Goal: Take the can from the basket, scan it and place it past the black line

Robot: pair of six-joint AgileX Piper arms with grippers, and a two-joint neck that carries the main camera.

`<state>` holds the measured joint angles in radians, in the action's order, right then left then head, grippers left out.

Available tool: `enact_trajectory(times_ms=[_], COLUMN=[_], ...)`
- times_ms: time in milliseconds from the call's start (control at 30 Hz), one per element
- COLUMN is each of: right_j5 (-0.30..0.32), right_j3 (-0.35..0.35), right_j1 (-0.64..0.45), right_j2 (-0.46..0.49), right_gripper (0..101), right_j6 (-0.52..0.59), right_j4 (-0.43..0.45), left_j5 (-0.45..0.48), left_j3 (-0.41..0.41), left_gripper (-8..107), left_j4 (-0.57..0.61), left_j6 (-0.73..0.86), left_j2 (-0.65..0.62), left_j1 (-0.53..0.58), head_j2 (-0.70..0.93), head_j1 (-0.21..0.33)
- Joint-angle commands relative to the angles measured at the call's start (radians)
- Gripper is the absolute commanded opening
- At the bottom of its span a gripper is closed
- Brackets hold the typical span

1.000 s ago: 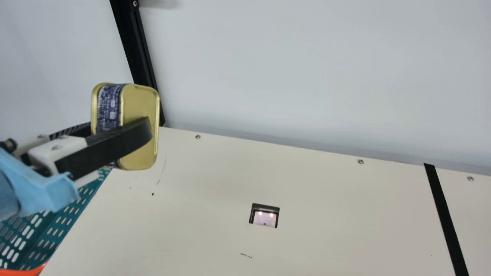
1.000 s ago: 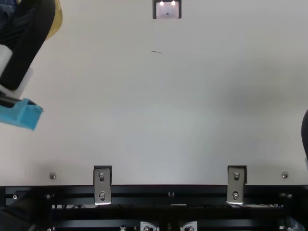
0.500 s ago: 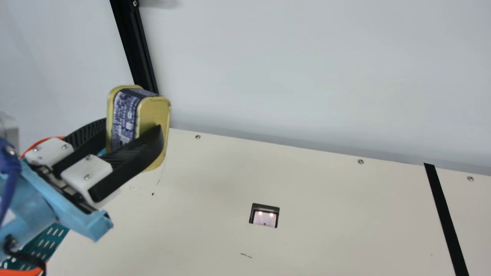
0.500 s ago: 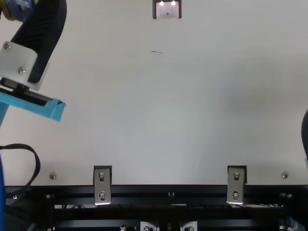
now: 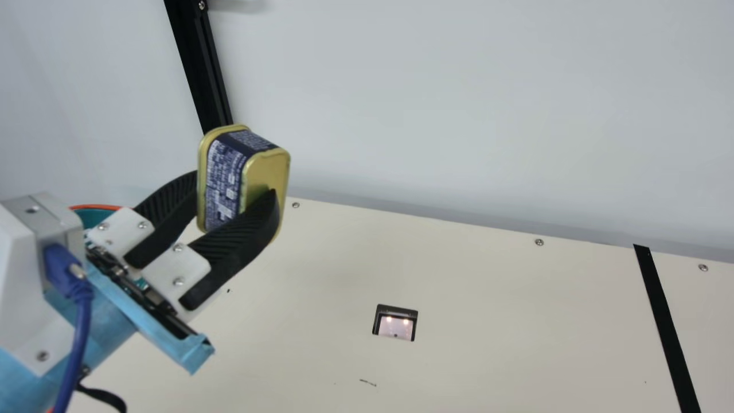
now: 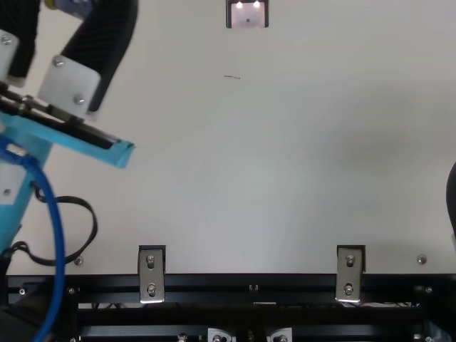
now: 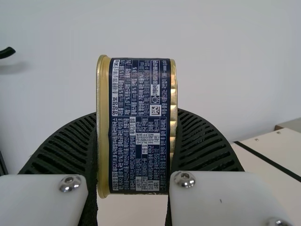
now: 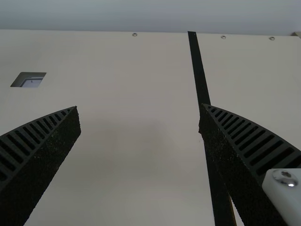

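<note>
A flat, rounded-edged metal can, gold with a dark blue printed label (image 5: pixel 226 178), is held up in the air by the left gripper (image 5: pixel 238 195); its two black ribbed fingers are clamped on the can, one against each gold face, and the label is left exposed between them. In the left wrist view the can is seen squarely caught between the pads; in the top view most of it is cut off by the upper edge.

In the main view, a teal basket with an orange rim (image 5: pixel 94 206) is partly hidden behind the left gripper. A small dark-framed rectangular scanner window (image 5: pixel 395 324), with two lights glowing in it, is set into the cream table (image 5: pixel 487 287); the straight black line (image 5: pixel 665 321) is laid well apart from it, and the can is held on the side of the window away from the line.

The right gripper (image 6: pixel 453 196) is caught at the top view's edge; in its own wrist view, that gripper's ribbed fingers are spread wide apart — the line is partly covered by one of them.
</note>
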<state>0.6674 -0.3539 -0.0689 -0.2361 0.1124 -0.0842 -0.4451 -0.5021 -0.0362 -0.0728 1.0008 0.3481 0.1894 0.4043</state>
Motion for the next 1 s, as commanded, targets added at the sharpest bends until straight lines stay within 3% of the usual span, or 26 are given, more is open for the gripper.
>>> enact_trajectory(times_ms=[0, 500, 967], right_j5=[0.000, 0.000, 0.000], right_j3=[0.000, 0.000, 0.000], right_j1=[0.000, 0.000, 0.000], right_j2=[0.000, 0.000, 0.000], right_gripper=[101, 101, 101], right_j6=[0.000, 0.000, 0.000], right_j4=[0.000, 0.000, 0.000], left_j5=[-0.023, -0.149, -0.262], left_j3=[0.001, 0.007, 0.063], left_gripper=[10, 10, 10], left_j4=[0.065, 0.321, 0.346], left_j6=[0.043, 0.245, 0.250], left_j2=[0.020, 0.131, 0.207], left_j1=[0.030, 0.210, 0.262], head_j2=[-0.002, -0.002, -0.002], head_j1=[0.032, 0.032, 0.032])
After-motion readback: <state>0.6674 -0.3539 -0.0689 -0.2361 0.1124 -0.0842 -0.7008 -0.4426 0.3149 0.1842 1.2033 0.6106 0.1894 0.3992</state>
